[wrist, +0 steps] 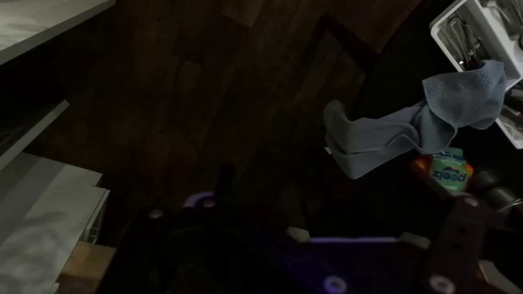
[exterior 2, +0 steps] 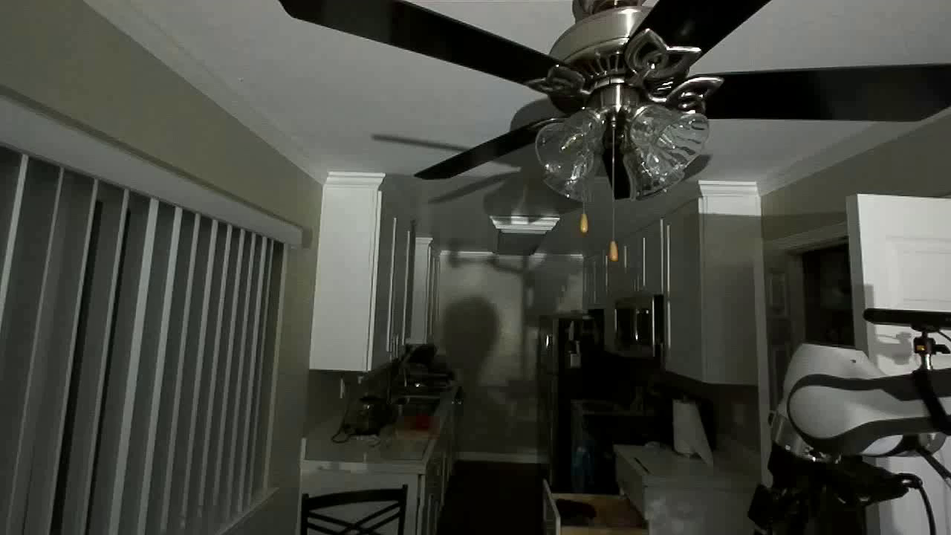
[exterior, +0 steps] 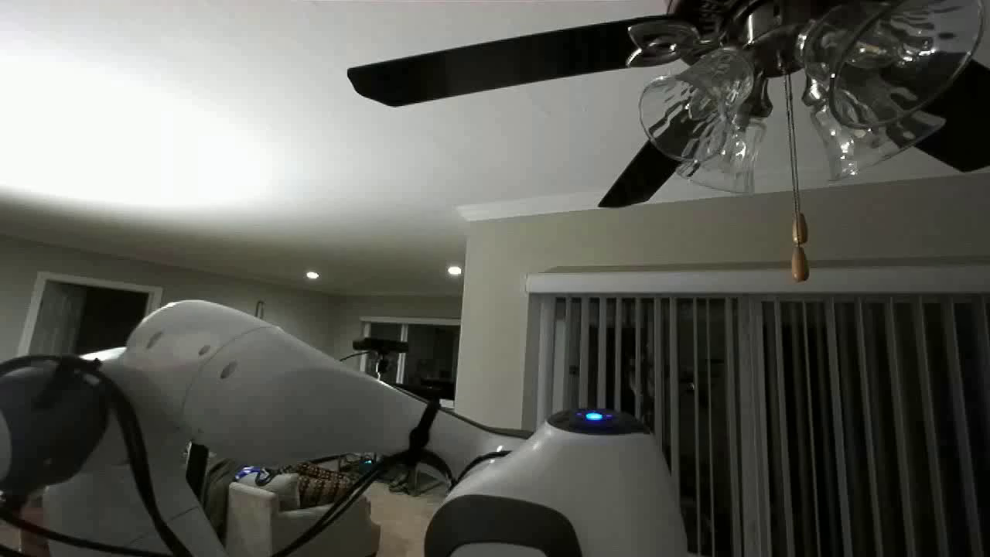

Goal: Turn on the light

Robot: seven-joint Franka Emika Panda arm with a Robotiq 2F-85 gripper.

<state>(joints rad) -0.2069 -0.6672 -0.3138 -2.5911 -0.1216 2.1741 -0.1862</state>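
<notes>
The light hangs under a dark-bladed ceiling fan; its clear ruffled glass shades show in both exterior views (exterior: 700,108) (exterior 2: 665,141) and look unlit. Two thin pull chains hang from it with small tan knobs (exterior: 800,263) (exterior 2: 614,251). My gripper (wrist: 347,192) shows as a dark shape low in the wrist view, its fingers spread apart with nothing seen between them. It points down and is well below and away from the knobs. In an exterior view it is a dark shape (exterior 2: 810,483) at the lower right, with its fingers hard to make out.
Vertical blinds (exterior: 773,418) cover the window side. White cabinets (exterior 2: 345,275) and counters stand beyond the fan. Below the wrist are a grey-blue cloth (wrist: 388,130), a white cutlery tray (wrist: 445,38) and a green-labelled bag (wrist: 449,171). A white door (exterior 2: 903,253) stands behind the arm.
</notes>
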